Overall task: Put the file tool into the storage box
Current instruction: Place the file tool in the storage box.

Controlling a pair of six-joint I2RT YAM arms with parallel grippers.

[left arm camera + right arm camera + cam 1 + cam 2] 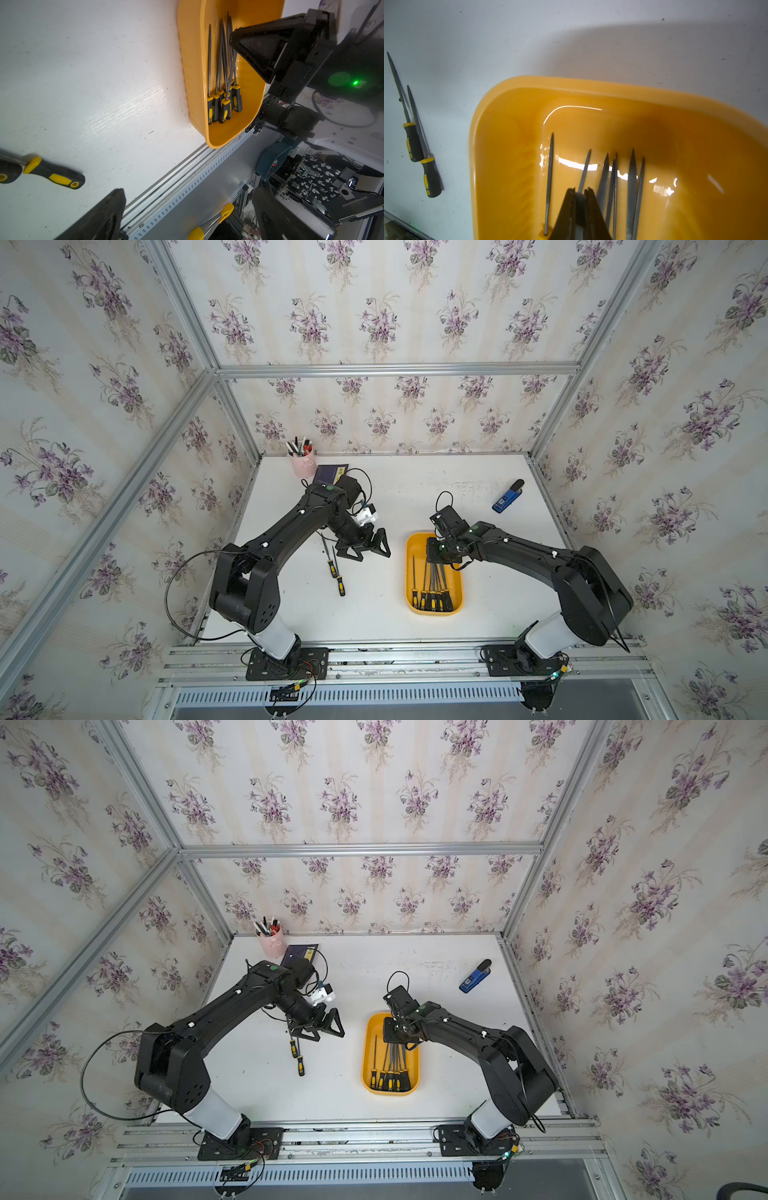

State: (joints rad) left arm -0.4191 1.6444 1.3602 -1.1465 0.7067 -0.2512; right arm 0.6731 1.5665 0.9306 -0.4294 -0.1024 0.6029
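Right end effector [580, 190] clamped a file [584, 170] low in storage box [571, 83], for release.
Left end effector [368, 549] gaped above loose files [340, 585] on bench.

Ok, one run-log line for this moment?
right gripper: shut on file, low in yellow tray | left gripper: open, by two files on table | tray: several files inside

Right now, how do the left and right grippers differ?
The left gripper is open and empty; the right gripper is shut on a file. The left gripper hangs over bare table near two loose files; the right gripper is over the storage box. Both are black with triangular fingers.
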